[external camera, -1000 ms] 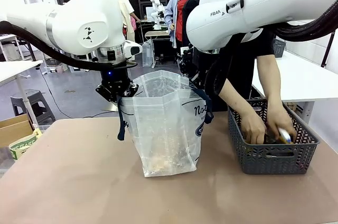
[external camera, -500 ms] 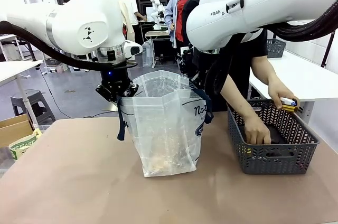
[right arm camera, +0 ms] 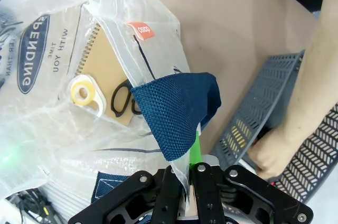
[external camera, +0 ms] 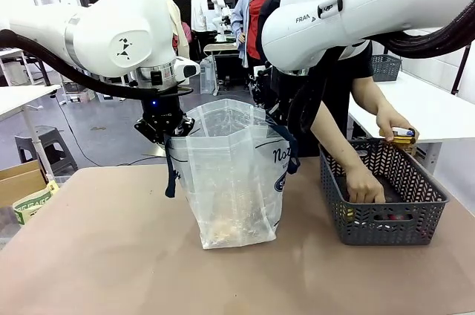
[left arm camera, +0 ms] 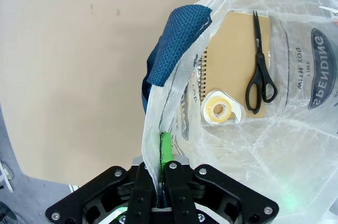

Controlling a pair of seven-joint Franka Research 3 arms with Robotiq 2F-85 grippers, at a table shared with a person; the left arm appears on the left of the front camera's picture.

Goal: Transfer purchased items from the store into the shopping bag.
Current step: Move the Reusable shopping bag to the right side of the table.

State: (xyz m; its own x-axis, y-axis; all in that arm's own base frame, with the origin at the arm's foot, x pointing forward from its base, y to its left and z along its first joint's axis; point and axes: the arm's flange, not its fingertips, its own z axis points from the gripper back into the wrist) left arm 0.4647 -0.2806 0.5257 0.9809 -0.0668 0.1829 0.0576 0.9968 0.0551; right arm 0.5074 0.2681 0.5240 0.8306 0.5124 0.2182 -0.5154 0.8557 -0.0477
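since a second ago the person's hand (external camera: pixel 390 123) lifted a small item (external camera: pixel 403 136) out of the basket (external camera: pixel 371 229). left gripper (left arm camera: pixel 163 152) and right gripper (right arm camera: pixel 193 161) stay pinched on the shopping bag (external camera: pixel 234 181) rim, so i'd just hold its mouth wide and steady. wrist views show what's inside (notebook (left arm camera: pixel 232 49), scissors (left arm camera: pixel 259 71), tape (left arm camera: pixel 232 109)); front view gives a tan blur.

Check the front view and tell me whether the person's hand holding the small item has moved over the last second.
Yes. The hand with the item has risen from inside the grey basket to above its far rim.
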